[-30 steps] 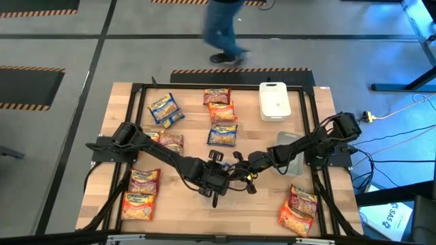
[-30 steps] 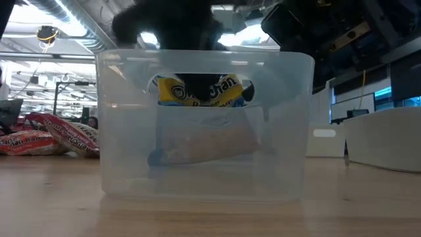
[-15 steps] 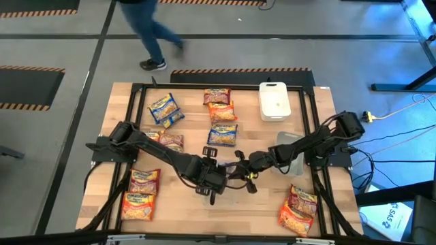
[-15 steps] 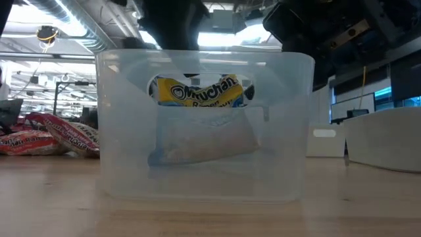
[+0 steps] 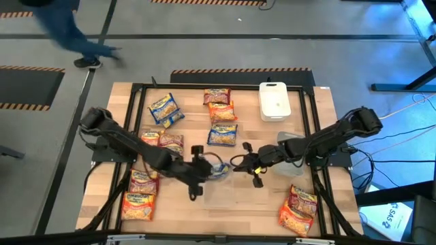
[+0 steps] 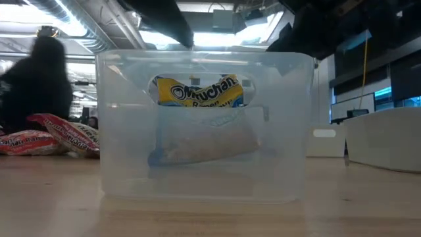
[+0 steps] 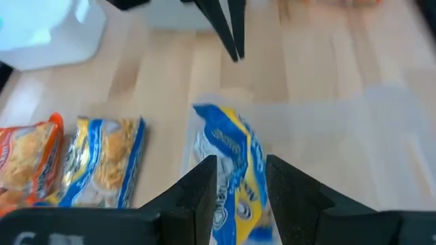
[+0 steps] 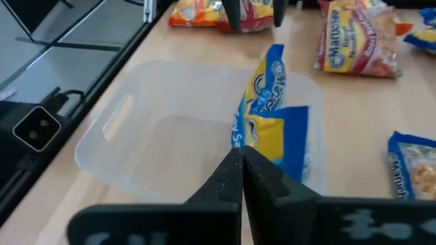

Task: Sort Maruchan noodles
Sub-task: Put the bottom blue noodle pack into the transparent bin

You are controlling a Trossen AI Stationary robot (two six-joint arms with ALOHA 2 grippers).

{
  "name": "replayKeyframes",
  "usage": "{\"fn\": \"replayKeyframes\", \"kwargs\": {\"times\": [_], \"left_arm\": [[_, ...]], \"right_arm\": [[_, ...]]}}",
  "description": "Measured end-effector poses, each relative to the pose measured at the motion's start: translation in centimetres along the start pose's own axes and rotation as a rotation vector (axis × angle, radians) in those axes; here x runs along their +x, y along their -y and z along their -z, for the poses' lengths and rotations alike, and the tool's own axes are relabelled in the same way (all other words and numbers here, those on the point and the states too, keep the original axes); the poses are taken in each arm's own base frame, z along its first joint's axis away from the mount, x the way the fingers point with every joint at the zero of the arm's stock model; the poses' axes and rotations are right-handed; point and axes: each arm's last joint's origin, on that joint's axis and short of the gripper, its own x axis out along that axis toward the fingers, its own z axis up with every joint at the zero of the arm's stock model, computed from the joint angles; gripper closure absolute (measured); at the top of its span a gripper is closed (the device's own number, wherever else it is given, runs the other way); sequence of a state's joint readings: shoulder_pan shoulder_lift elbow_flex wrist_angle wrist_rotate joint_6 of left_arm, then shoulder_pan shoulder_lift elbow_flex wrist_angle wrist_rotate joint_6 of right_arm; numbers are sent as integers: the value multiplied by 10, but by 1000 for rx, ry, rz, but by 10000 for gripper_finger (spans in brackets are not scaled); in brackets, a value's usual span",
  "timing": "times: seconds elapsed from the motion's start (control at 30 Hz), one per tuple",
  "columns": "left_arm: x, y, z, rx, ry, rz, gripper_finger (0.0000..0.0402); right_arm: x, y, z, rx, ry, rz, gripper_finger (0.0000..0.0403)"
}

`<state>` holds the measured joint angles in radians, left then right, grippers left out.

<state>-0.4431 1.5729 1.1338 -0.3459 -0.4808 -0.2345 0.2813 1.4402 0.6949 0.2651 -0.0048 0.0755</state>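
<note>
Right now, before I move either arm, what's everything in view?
Loose noodle packets: about ten; blue, orange, dark red; scattered over the table.
Standing packet: one; blue and yellow; on edge in the centre tub.
Tubs: two; clear; centre front, and by the right arm.
Bin: one; white; back right.
Person: one; dark clothes; floor beyond the table.
Left gripper: open, at the standing packet.
Right gripper: shut, facing it.

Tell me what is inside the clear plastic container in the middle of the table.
One blue-and-yellow Maruchan packet stands on edge inside the clear container, leaning against a wall. The frosted plastic blurs its lower half, so whether anything lies flat beneath it cannot be seen.
</note>
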Motion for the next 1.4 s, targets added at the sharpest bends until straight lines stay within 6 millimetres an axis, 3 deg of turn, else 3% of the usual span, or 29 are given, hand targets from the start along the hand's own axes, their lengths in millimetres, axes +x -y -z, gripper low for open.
{"fn": "replayKeyframes", "kwargs": {"times": [0.2,0.47,0.83,1.03,1.17,1.4], "left_arm": [[-8,-12,25,-104,202,30,282],[5,-19,50,-154,321,20,282],[11,-31,53,-86,326,-97,282],[14,-40,51,-80,320,-111,282],[-2,-48,53,-154,379,-113,282],[-26,-67,105,-403,492,-131,282]], "right_arm": [[-12,0,-6,-5,7,3,402],[-29,6,-16,-24,51,162,402],[-42,61,-20,65,74,367,397],[-49,89,-19,81,76,430,320],[-50,104,-16,96,70,451,247],[-36,137,10,234,-31,493,166]]}}
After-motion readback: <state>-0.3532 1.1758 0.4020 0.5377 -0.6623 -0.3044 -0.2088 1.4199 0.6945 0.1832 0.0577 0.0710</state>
